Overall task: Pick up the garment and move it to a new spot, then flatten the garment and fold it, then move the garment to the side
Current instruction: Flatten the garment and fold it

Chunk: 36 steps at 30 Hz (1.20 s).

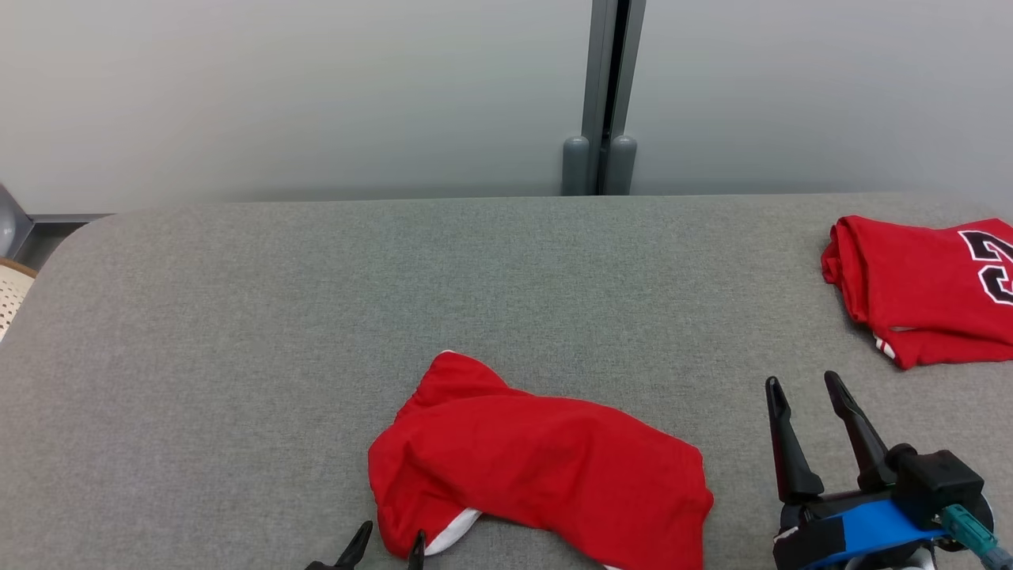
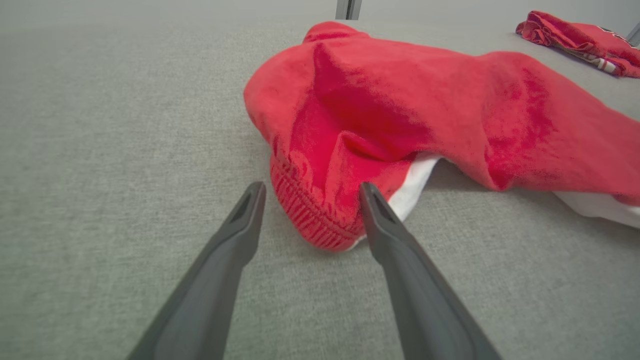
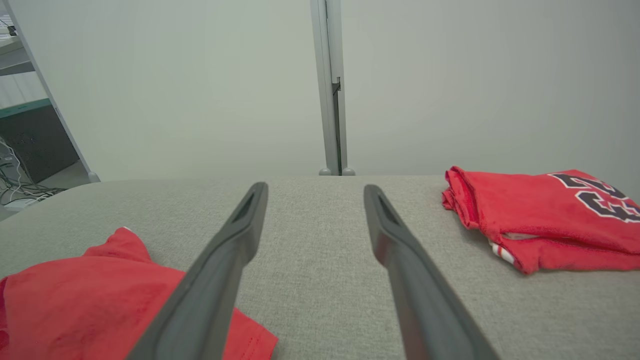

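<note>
A crumpled red garment (image 1: pixel 538 467) with a white lining lies on the grey table (image 1: pixel 316 301) near the front edge. My left gripper (image 1: pixel 389 540) is open at the garment's near left corner. In the left wrist view its fingers (image 2: pixel 385 220) flank the ribbed red hem (image 2: pixel 312 220), the right one touching the cloth and the left one apart. My right gripper (image 1: pixel 803 388) stands open over bare table to the right of the garment, nothing between its fingers (image 3: pixel 385 220). The garment's right end (image 3: pixel 90 295) shows low left in the right wrist view.
A folded red jersey (image 1: pixel 930 289) with black and white numerals lies at the table's far right (image 3: pixel 540 215). A grey wall with a vertical post (image 1: pixel 605 95) runs behind the table. A pale perforated object (image 1: pixel 12 293) sits past the left edge.
</note>
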### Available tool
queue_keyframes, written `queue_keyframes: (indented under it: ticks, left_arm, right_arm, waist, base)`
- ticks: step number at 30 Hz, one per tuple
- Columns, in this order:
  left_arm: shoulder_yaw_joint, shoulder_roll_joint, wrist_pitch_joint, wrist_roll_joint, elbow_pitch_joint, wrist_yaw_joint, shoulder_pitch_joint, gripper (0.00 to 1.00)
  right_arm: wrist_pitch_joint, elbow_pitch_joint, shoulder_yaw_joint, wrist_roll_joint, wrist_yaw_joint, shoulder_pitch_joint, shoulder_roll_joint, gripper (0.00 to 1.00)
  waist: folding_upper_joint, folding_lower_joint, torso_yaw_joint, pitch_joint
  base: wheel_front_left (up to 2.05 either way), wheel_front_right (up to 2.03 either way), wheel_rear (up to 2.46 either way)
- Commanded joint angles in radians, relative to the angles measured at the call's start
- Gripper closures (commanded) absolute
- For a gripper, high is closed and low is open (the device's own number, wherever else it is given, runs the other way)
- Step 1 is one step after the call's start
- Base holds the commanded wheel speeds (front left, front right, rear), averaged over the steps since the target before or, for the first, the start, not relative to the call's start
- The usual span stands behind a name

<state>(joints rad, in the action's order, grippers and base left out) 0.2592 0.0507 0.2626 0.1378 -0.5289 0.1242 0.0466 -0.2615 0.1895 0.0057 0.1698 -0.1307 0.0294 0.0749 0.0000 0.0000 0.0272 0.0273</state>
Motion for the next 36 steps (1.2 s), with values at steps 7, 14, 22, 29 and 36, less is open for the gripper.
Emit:
queue_keyframes:
  ticks: [7, 14, 22, 29, 36]
  left_arm:
    - [0.016, 0.000, 0.003, 0.035, -0.101, 0.007, -0.054, 0.00]
    - [0.033, 0.000, 0.003, 0.081, -0.152, 0.006, -0.109, 1.00]
    - [-0.055, 0.060, 0.003, 0.079, -0.063, -0.004, -0.110, 1.00]
    - [-0.129, 0.124, 0.003, 0.075, 0.004, -0.019, -0.060, 1.00]
    - [-0.138, 0.106, 0.003, 0.065, 0.050, -0.020, -0.036, 0.00]
  right_arm:
    - [-0.005, 0.008, 0.014, 0.008, 0.000, 0.027, 0.005, 0.00]
    - [-0.005, 0.019, 0.015, 0.012, 0.000, 0.028, 0.006, 0.00]
    - [-0.005, 0.026, -0.008, 0.014, 0.000, 0.007, 0.008, 0.00]
    - [-0.005, 0.039, -0.008, 0.013, 0.000, -0.004, 0.003, 0.00]
    - [-0.005, 0.047, -0.006, 0.018, 0.000, -0.010, 0.000, 0.00]
  waist:
    - [0.0000, 0.0000, -0.022, 0.019]
    - [0.0000, 0.0000, -0.031, 0.022]
    - [0.0000, 0.0000, -0.007, 0.006]
    - [0.0000, 0.0000, 0.010, -0.006]
    - [0.0000, 0.0000, 0.018, -0.016]
  base:
    - [0.00, 0.00, 0.00]
    - [0.00, 0.00, 0.00]
    - [0.00, 0.00, 0.00]
    - [0.00, 0.00, 0.00]
    - [0.00, 0.00, 0.00]
